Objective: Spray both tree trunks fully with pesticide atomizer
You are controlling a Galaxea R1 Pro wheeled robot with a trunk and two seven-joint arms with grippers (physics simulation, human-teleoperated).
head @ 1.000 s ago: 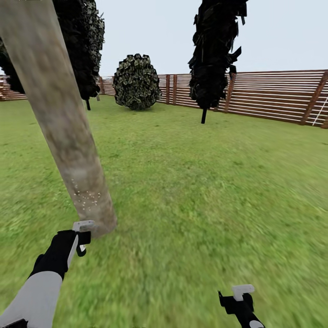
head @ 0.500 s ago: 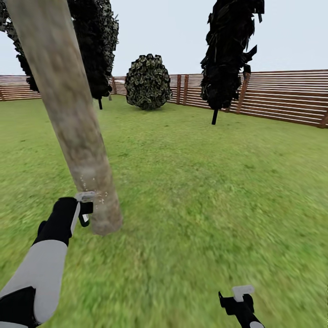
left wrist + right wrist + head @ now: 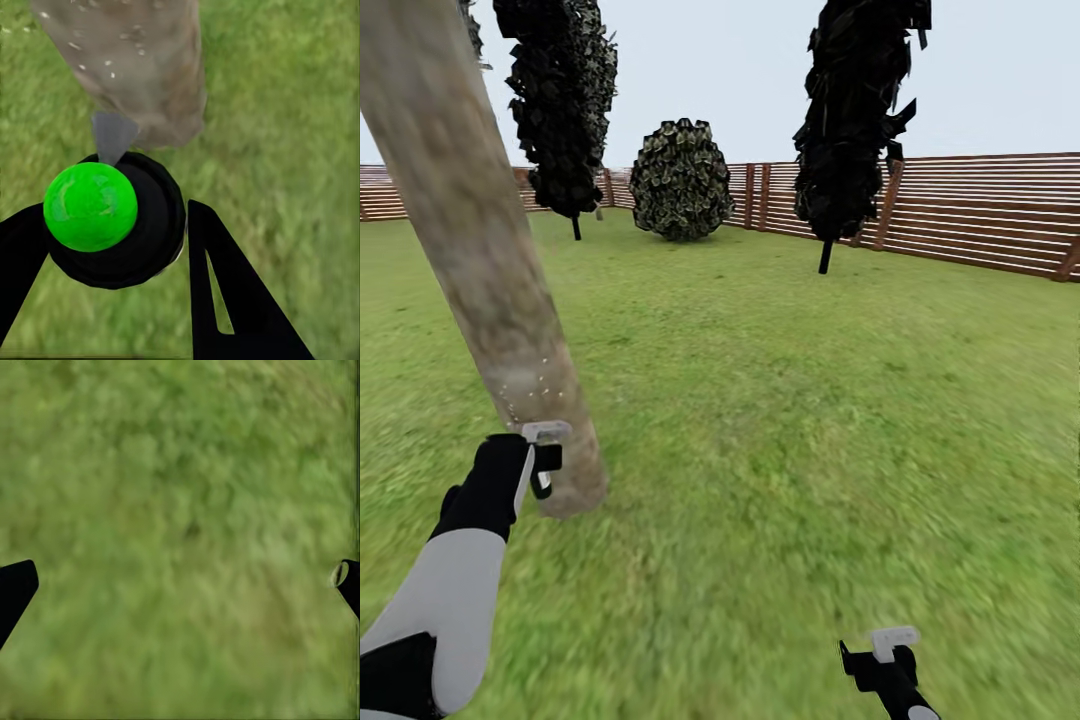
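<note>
- so, at the far left, the left end effector [image 3: 543, 457] is hanging low beside the tree trunk [image 3: 480, 260], just short of the bark near its base; in the left wrist view its dark fingers [image 3: 240, 300] are pinching the pesticide atomizer [image 3: 112, 217], which is showing as a round black body with a bright green cap.
- the atomizer's grey nozzle is pointing straight at the trunk, so the target is lying dead ahead of this end effector, close but apart from it.
- the trunk's long axis is leaning up and to the left, away from the end effector; pale droplet specks are dotting only the low part of the bark, so i am judging that the coming move is turning on aiming higher along that lean.
- further right, bare lawn [image 3: 810, 400] is stretching to the fence [image 3: 980, 210].
- at the lower right, the right end effector [image 3: 890, 650] is idling well apart from the trunk, fingers spread over grass and gripping nothing; the left arm is clearly the nearer one.
</note>
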